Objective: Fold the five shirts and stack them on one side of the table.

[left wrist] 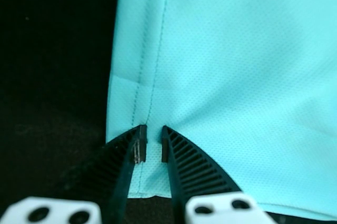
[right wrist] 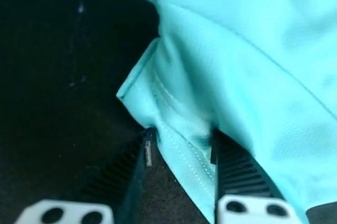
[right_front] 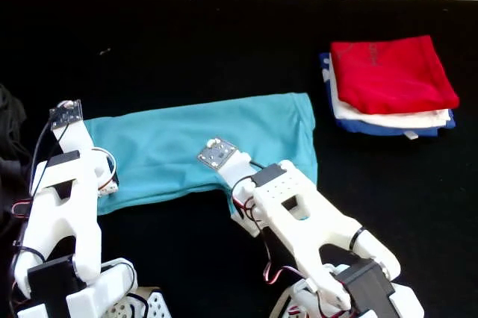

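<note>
Left pincer nips and right pincer (both arms bowed low) closes on teal shirt.

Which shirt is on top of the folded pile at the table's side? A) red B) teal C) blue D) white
A: the red shirt lies uppermost, over the white shirt and the blue shirt. The teal shirt lies spread out apart from them.

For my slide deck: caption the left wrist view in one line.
Left claw pinching the hemmed edge of the teal shirt on the black table.
</note>
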Tool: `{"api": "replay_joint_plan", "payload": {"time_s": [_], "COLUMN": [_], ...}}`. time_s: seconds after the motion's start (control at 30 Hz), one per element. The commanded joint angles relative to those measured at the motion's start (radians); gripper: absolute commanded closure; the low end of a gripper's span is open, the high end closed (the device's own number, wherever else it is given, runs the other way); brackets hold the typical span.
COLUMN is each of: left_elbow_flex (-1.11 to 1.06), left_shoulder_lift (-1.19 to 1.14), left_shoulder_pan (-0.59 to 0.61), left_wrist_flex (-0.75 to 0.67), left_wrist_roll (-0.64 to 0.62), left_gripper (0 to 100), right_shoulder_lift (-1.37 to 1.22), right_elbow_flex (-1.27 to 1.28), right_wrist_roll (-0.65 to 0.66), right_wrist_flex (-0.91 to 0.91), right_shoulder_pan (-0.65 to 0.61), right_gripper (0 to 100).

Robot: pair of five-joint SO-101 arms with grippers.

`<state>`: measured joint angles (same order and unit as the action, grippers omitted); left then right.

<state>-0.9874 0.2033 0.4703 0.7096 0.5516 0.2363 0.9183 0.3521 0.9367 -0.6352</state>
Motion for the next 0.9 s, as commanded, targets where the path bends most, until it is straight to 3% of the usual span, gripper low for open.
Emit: {"api": "replay_joint_plan", "payload": {"time_s": [0.0, 0.1, 0.43, 0.63, 0.87], "left_elbow_flex": [-0.019, -0.019, -0.019, -0.019, -0.019], "left_shoulder_lift": [-0.004, -0.004, -0.004, -0.004, -0.004], "left_shoulder_pan": [0.025, 0.025, 0.025, 0.025, 0.025], "left_wrist_flex": [-0.008, -0.008, -0.008, -0.008, -0.008], "left_wrist_roll": [-0.011, -0.011, -0.011, -0.011, -0.011], "left_gripper": [92, 92, 92, 92, 92], "right_shoulder_lift": [-0.007, -0.007, 0.005, 0.147, 0.16], "right_elbow_flex": [-0.033, -0.059, -0.16, -0.156, -0.116], "right_wrist_roll": [0.006, 0.006, 0.008, 0.008, 0.008], "right_wrist_flex": [-0.019, 0.024, 0.202, 0.259, 0.189], "right_shoulder_pan": [-0.01, -0.01, -0.01, -0.01, -0.01], "right_gripper": [93.2, 98.2, 97.9, 81.0, 82.4]}}
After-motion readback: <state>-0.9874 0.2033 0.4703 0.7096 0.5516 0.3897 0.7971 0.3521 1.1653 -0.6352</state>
